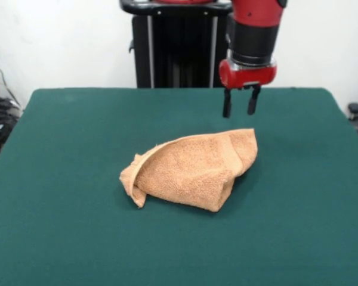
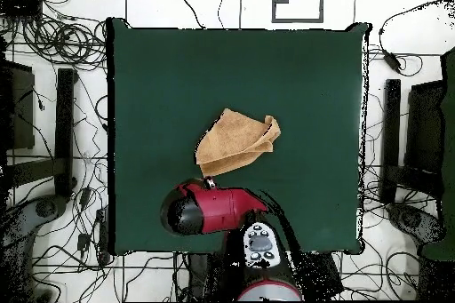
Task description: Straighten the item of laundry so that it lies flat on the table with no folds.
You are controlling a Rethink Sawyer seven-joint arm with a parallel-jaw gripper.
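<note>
The peach-orange towel [image 1: 191,171] lies crumpled and folded over itself near the middle of the dark green table [image 1: 59,179]. It shows as a rough triangle in the overhead view [image 2: 235,142]. My gripper [image 1: 239,109] hangs in the air above the table, just behind the towel's right end, with its two black fingers apart and nothing between them. In the overhead view the red arm head [image 2: 209,208] covers the gripper, which sits at the towel's corner nearest the robot. No tag shows.
The robot's black pedestal [image 1: 176,44] stands behind the table's far edge. Cables and black stands [image 2: 62,122] lie on the floor around the table [image 2: 311,77].
</note>
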